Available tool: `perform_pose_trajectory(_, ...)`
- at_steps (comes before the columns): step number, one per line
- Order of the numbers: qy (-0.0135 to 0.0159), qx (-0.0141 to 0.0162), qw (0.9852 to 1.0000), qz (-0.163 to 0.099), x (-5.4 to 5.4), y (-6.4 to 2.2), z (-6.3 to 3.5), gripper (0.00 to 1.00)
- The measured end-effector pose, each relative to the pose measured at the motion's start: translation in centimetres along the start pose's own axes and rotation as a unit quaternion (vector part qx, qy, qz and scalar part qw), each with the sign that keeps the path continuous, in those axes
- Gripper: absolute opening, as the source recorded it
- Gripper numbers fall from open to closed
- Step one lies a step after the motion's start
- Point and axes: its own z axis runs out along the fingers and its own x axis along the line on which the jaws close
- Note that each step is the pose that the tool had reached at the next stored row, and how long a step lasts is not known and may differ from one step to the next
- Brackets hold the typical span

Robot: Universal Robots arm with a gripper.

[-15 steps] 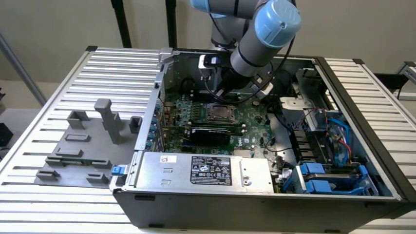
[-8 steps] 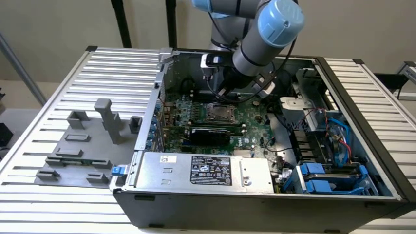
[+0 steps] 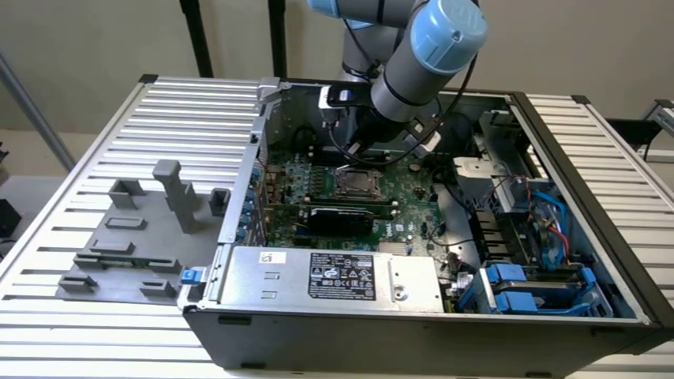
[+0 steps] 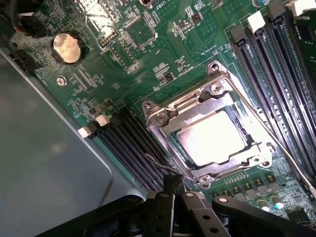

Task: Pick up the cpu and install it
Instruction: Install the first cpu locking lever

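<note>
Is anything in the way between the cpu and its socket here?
No. The cpu already lies inside the socket's metal frame on the motherboard. The gripper sits just beside the frame, with a bent metal lever and the frame's edge between it and the chip.

Open-topped case [image 3: 589, 197]: I have free entry from above. The cpu [image 4: 213, 137] lies in the socket frame [image 4: 210, 129], its top uncovered. Memory slots [image 4: 276, 69] flank one side of the socket, more slots [image 4: 131, 148] the other. Power supply box [image 3: 331, 276] walls off the near end; cables [image 3: 526, 221] crowd the exterior view's right.
</note>
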Motion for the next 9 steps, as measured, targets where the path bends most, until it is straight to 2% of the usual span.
perform_pose_trajectory(4,-0.0002,0.0000,1.0000,0.000,0.08,0.10,-0.03,0.11)
perform_pose_trajectory(9,-0.0013,0.0012,1.0000,0.001,0.53,0.73,-0.23,0.11)
